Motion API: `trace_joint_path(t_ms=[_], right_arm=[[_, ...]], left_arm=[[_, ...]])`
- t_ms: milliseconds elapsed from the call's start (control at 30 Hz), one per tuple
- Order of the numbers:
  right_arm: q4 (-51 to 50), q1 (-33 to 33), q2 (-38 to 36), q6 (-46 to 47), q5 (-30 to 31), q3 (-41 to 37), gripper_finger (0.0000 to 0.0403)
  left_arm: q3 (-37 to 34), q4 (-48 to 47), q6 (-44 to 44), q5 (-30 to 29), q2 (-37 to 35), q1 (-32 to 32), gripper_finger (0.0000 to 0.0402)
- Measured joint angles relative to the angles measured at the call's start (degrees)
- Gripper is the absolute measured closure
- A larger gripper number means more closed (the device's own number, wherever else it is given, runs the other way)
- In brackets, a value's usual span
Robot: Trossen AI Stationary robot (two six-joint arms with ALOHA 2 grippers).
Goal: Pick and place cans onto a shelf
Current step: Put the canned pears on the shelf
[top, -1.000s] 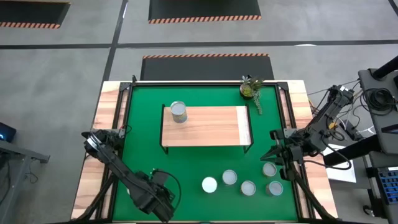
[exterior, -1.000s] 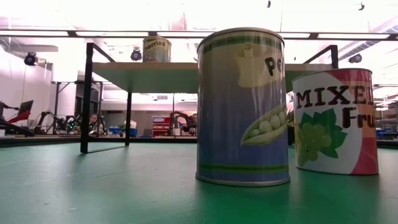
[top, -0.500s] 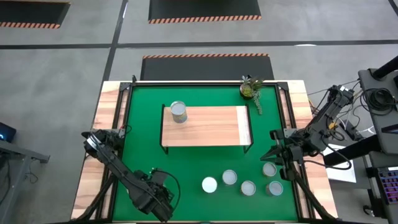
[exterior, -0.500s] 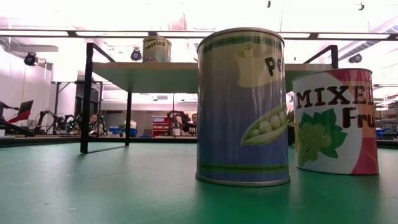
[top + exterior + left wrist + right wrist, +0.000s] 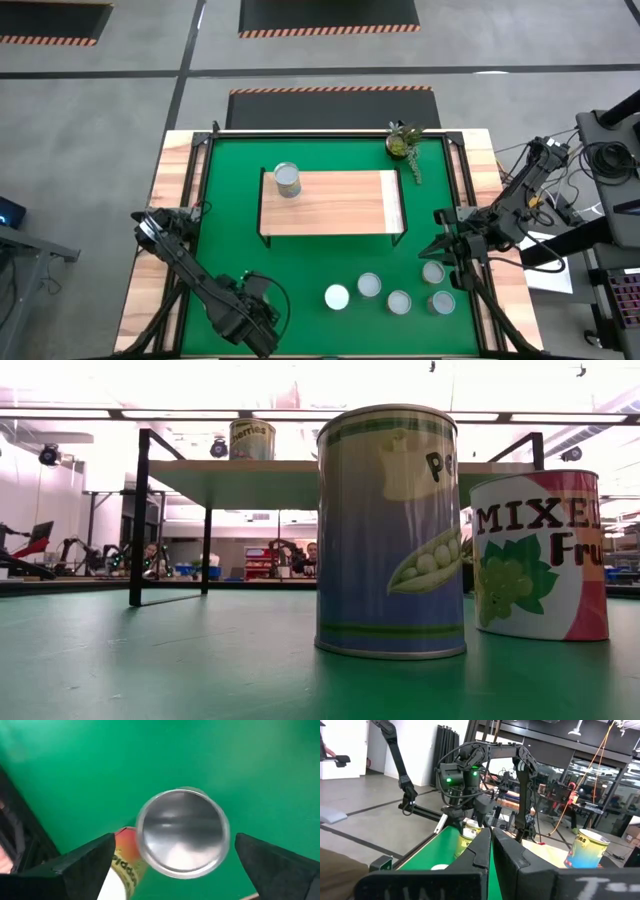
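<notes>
The shelf (image 5: 330, 203) stands mid-mat on its black legs, with one can (image 5: 287, 180) upright on its far left corner. Several more cans (image 5: 399, 301) stand on the green mat near its front right. My left gripper (image 5: 255, 318) hangs open at the front left over another upright can (image 5: 182, 831), one finger on either side of its shiny top, apart from it. That can is hidden under the arm in the high view. My right gripper (image 5: 440, 245) is shut and empty, right of the shelf and above the cans.
A small potted plant (image 5: 403, 143) stands at the mat's far right corner. In the low view a peas can (image 5: 390, 530) and a mixed-fruit can (image 5: 540, 555) stand close in front of the shelf (image 5: 300, 470). Bare mat lies left of the shelf.
</notes>
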Motion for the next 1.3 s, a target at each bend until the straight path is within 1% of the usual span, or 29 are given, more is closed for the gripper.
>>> trace_joint_path(t_ms=[100, 300, 700, 867, 1133, 1300], right_arm=[[0.01, 0.00, 0.00, 0.00, 0.00, -0.01, 0.0394], [0.01, 0.00, 0.00, -0.02, 0.00, 0.00, 0.0394], [-0.08, 0.01, 0.11, -0.02, 0.00, 0.00, 0.0394], [-0.08, -0.01, 0.11, -0.02, 0.00, 0.00, 0.0394], [-0.06, 0.01, 0.11, -0.04, 0.00, -0.02, 0.0394], [-0.07, 0.01, 0.11, -0.07, 0.00, 0.00, 0.0394]], left_arm=[[0.80, 2.09, 1.49, -0.21, 0.00, -0.12, 0.0014], [1.48, 2.29, 0.42, -1.27, -0.04, 0.08, 0.0032], [-1.70, 2.12, -0.45, -1.55, -0.04, 0.12, 0.0034], [-3.18, 4.56, -1.05, -1.51, -0.04, 0.12, 0.0034], [-4.21, 4.92, -2.35, -1.94, -0.04, 0.04, 0.0034], [-6.38, 7.94, -2.58, -2.09, -0.04, 0.04, 0.0039]])
